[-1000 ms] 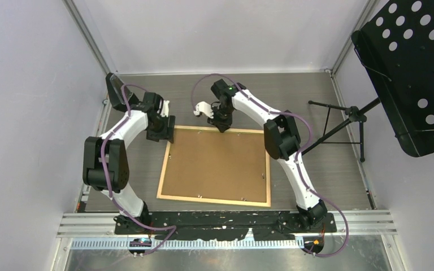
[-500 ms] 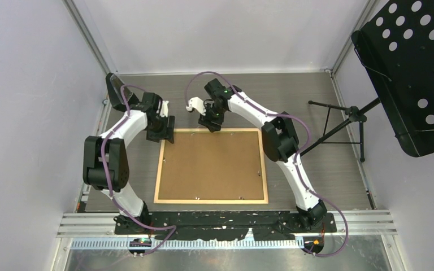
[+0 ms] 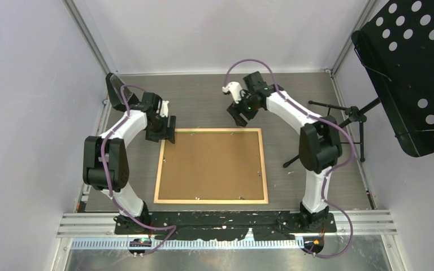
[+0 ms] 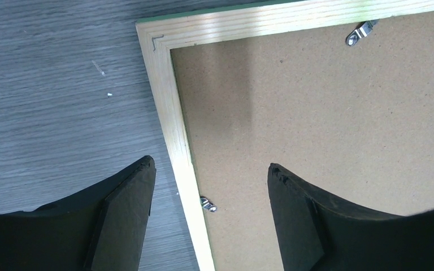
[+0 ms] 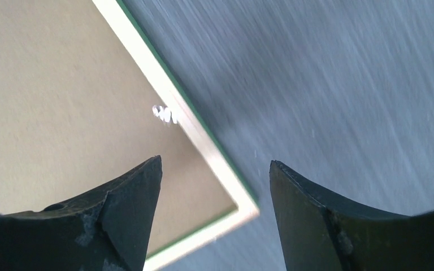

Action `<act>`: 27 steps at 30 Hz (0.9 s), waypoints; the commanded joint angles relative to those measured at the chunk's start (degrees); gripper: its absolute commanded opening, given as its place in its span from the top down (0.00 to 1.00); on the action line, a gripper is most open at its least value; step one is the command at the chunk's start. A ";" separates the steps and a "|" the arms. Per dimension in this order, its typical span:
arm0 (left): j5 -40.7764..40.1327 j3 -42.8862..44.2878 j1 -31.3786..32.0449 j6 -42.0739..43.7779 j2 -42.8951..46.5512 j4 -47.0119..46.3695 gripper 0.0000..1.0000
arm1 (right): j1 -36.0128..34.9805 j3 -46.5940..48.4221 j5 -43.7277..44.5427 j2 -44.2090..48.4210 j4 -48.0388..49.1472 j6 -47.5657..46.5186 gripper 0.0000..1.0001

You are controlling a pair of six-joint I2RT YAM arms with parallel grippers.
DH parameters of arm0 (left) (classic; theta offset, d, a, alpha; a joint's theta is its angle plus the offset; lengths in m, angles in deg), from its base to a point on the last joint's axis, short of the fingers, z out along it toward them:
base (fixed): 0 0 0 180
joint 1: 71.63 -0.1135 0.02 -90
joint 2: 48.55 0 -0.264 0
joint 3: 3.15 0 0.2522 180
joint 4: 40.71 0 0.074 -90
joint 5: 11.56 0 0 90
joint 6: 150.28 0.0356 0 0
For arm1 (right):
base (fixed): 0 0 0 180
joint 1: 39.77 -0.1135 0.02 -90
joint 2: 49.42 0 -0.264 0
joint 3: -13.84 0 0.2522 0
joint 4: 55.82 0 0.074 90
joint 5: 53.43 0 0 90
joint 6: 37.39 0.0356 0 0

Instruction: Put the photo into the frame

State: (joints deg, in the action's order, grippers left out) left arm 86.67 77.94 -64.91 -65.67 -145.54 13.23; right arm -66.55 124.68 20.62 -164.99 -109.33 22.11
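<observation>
1. Two arms reach over one frame (image 3: 159, 169), which lies flat and back-up on the grey wood-grain table (image 3: 294, 96), roughly centred between them, its near rail close to the arm bases.
2. Light wood rails show on all four sides; a thin green edge peeks out along the outer side of the rail in the right wrist view (image 5: 163, 84) and at the far corner in the left wrist view (image 4: 176, 121).
3. Brown backing board (image 3: 211, 164) fills the opening inside the rails, and small metal clips (image 4: 361, 32) sit along its border.
4. Left gripper (image 3: 166, 131) is at the frame's far-left corner. Its jaws are spread (image 4: 209, 169) and straddle the left rail, one finger over the table, the other over the backing board (image 4: 328, 141). Nothing is clamped between them; whether the tips touch the surface cannot be told.
5. Right gripper (image 3: 238, 116) hangs just beyond the far rail, toward the far-right corner. Its jaws are parted (image 5: 215, 164) and grasp nothing, with the corner of the frame showing between them below; that view is blurred.
6. One black perforated music stand (image 3: 412, 73) stands on the table's right side.
</observation>
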 commanded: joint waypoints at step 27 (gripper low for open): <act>0.92 1.93 -1.01 2.13 3.29 -0.28 0.32 | 13.75 -29.04 -6.70 13.24 5.35 15.12 0.39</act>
State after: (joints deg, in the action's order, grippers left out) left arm 87.04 77.94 -65.57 -64.27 -144.28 13.21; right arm -53.35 96.05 17.54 -151.48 -105.41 35.47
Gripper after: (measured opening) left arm 0.684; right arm 0.615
